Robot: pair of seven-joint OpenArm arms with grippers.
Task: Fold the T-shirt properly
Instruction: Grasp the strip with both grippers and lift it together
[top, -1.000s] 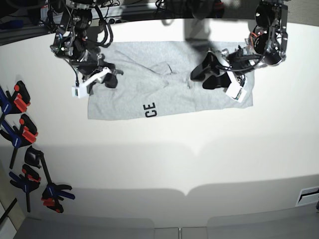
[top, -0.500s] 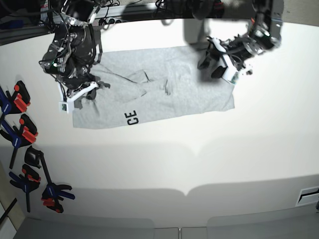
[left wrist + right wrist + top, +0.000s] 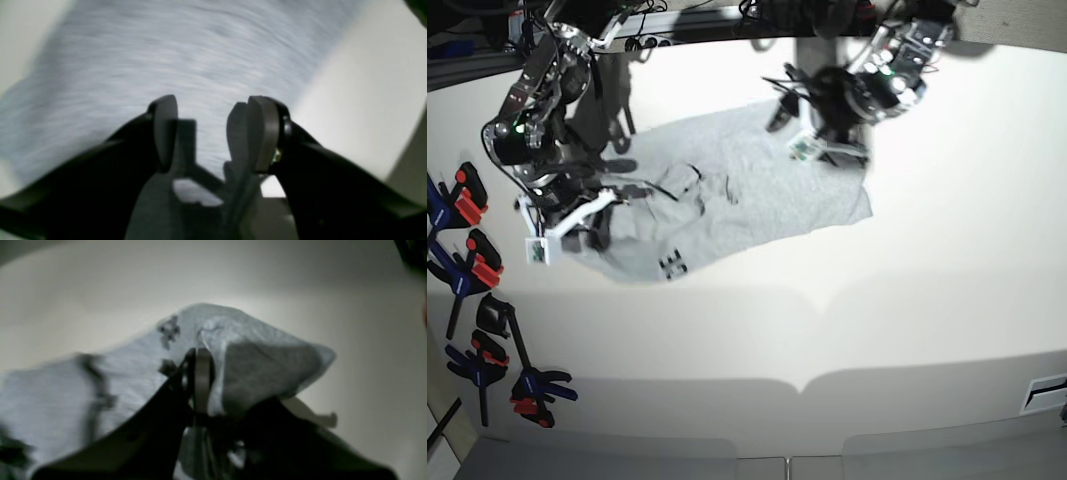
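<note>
The light grey T-shirt [image 3: 747,195] lies rumpled on the white table [image 3: 847,320], with a bit of black lettering [image 3: 670,265] at its front edge. My right gripper [image 3: 599,222] is at the shirt's left end. In the right wrist view it [image 3: 200,373] is shut on a bunched fold of the shirt [image 3: 263,363], lifted off the table, with black lettering [image 3: 169,329] beside it. My left gripper [image 3: 785,115] hovers over the shirt's far right part. In the left wrist view it [image 3: 210,133] is open and empty above the blurred shirt [image 3: 166,60].
Several black, red and blue clamps [image 3: 472,265] lie along the table's left edge, more [image 3: 527,385] nearer the front. Cables and arm bases [image 3: 627,25] crowd the far edge.
The shirt has been dragged left and toward the front, its left end pulled by the right gripper. The left arm has swung left along the far side and now hangs open over the shirt.
</note>
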